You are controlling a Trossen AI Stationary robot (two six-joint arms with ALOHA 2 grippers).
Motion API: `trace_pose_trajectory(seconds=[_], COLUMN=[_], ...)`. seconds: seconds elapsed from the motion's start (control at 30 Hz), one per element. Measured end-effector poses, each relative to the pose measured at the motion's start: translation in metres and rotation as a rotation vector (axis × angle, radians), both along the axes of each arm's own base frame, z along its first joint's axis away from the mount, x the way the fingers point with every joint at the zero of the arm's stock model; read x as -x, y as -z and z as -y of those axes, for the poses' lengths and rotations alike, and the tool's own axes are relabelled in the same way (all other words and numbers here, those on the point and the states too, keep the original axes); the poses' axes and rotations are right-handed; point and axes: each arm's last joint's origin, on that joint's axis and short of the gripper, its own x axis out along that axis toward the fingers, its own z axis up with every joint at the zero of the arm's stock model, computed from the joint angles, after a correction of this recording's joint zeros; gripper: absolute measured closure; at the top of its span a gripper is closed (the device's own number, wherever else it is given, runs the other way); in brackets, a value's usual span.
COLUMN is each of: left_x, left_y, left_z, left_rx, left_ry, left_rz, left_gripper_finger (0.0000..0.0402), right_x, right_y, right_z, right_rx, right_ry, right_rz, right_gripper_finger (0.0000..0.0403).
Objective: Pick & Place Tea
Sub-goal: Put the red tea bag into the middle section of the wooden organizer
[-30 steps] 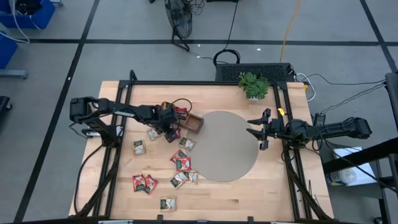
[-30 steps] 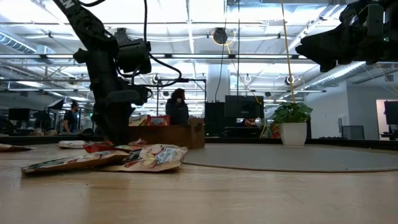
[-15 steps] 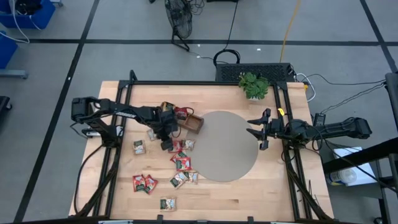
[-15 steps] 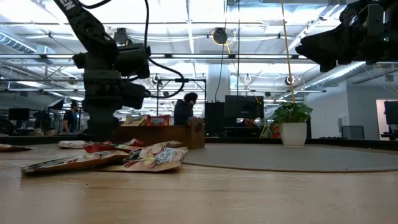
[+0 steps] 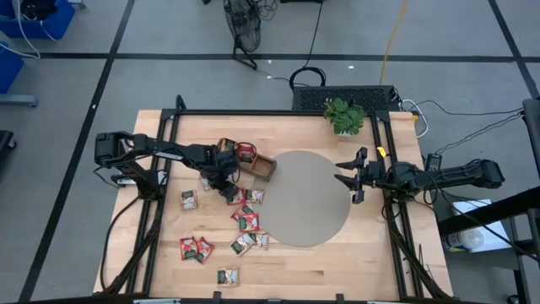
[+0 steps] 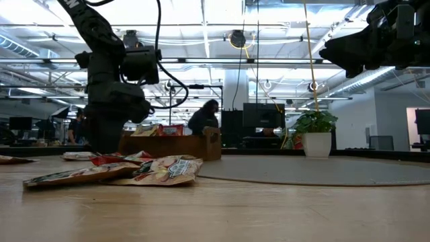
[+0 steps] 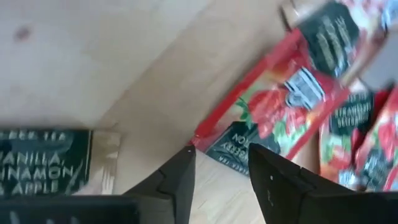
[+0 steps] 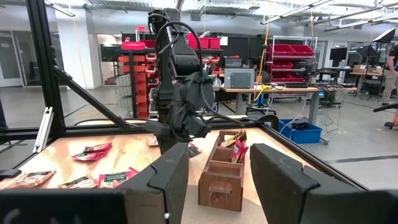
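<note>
Left of the brown wooden compartment tray [image 5: 261, 166], the left claw [image 5: 228, 191] is hanging low over a flat red paper tea sachet [image 7: 273, 112], fingers parted astride its corner, gripping nothing. This looks like the pick step; next it likely needs closing and lifting toward the tray. Other sachets [image 5: 196, 248] are lying scattered below the tray, crowding the approach. Right of the tray, beyond the grey round mat [image 5: 308, 198], the right claw [image 5: 348, 177] is waiting, fingers apart, with open bench [image 5: 371, 245] around.
</note>
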Motion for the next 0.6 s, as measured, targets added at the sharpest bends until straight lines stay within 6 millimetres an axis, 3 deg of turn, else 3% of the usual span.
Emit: trace_pose_trajectory(seconds=[0.23, 0.47, 0.6], left_x=[-0.0014, -0.0019, -0.0036], left_y=[0.0005, 0.0013, -0.0029], left_z=[0.006, 0.0001, 0.0013], left_rx=[-0.029, -0.31, -0.346], left_ry=[-0.173, -0.192, -0.123], left_rz=[-0.06, -0.072, -0.052], left_gripper_finger=[0.026, 0.027, 0.0289], right_x=[0.0, 0.0, 0.0], right_y=[0.0, 0.0, 0.0], right_z=[0.0, 0.0, 0.0], right_rx=[0.0, 0.0, 0.0], right_ry=[0.0, 0.0, 0.0], right_rz=[0.0, 0.0, 0.0], right_gripper_finger=[0.0248, 0.0248, 0.0248])
